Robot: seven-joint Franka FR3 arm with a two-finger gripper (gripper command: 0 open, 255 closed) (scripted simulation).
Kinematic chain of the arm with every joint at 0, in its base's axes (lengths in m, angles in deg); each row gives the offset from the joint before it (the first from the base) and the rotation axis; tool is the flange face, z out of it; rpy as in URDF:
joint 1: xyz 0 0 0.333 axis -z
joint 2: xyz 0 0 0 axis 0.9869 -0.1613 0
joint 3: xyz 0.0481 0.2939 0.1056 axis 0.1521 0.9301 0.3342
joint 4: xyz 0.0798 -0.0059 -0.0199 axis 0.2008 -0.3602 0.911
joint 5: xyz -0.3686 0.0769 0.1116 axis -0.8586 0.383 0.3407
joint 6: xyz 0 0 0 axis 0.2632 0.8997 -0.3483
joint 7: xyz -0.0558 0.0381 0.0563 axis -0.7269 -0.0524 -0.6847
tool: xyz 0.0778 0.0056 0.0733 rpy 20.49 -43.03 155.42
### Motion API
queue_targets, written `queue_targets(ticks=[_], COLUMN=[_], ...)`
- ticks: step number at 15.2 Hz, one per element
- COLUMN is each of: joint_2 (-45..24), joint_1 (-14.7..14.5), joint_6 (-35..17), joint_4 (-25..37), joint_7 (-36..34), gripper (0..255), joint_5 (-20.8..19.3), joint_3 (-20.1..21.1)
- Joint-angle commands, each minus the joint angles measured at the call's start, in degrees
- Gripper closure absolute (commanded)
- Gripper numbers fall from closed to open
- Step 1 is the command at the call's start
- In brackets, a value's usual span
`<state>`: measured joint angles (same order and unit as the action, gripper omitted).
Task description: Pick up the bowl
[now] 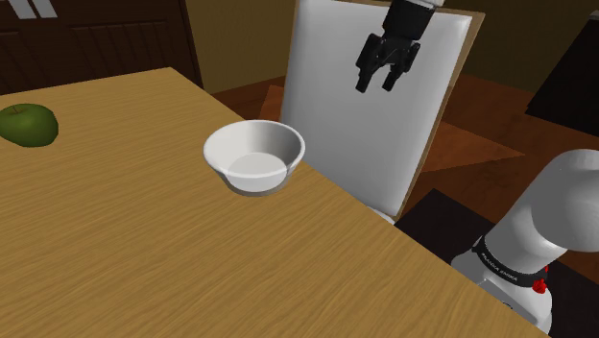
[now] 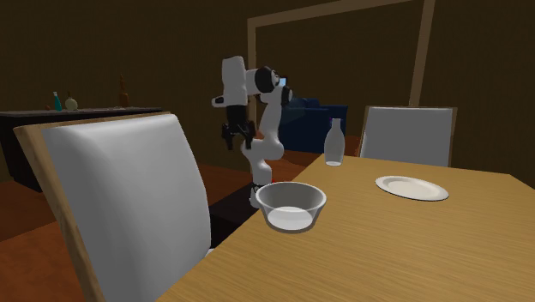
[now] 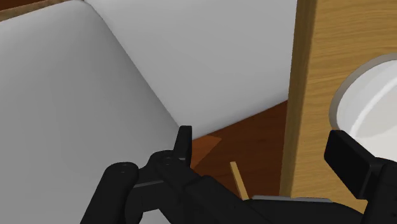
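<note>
Fingers [image 3: 183,145] are spread wide with nothing between them and no contact anywhere. Past them the wrist view takes in the white chair back [image 3: 95,83], a strip of reddish floor [image 3: 254,133] and the table's side edge. The bowl's rim shows just beyond the other finger.

Gripper [image 1: 377,82] hangs in front of the chair back and outside the table edge, well above the tabletop. It is not yet over the bowl.

Bowl [image 1: 254,154] is white, upright and empty. It sits on the wooden table [image 1: 144,259] near the edge that faces the chair, to the shoulder view's left of the gripper and lower.

Why so, as a judgement:
- The open fingers suit a rim grasp. The bowl looks too wide to span, so one finger would go inside the wall and one outside.
- The chair is pushed up to the table and its back rises above the tabletop. The height of the hand keeps it free of that.
- The next move calls for travel toward the table and then a descent onto the near rim.

Arm [image 2: 261,129], second exterior view: it rises upright beyond the bowl, elbow folded high, forearm reaching to that view's left, hand pointing down.

Green apple [image 1: 27,123], plate [image 2: 411,187] and bottle [image 2: 334,141] stand well apart from the bowl.
</note>
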<state>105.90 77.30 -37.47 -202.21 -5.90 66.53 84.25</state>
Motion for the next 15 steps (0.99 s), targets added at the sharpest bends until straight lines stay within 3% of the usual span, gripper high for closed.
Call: queue_targets(ticks=[1,13,15], joint_2=[-2.90,-22.69,-23.19], joint_1=[-0.78,-4.63,-4.74], joint_6=[-2.43,-14.88,-15.79], joint_4=[0.56,9.22,8.81], joint_7=[-1.36,-8.02,-7.96], gripper=[0,0,0], joint_5=[1.59,7.35,7.48], joint_3=[1.50,9.35,9.51])
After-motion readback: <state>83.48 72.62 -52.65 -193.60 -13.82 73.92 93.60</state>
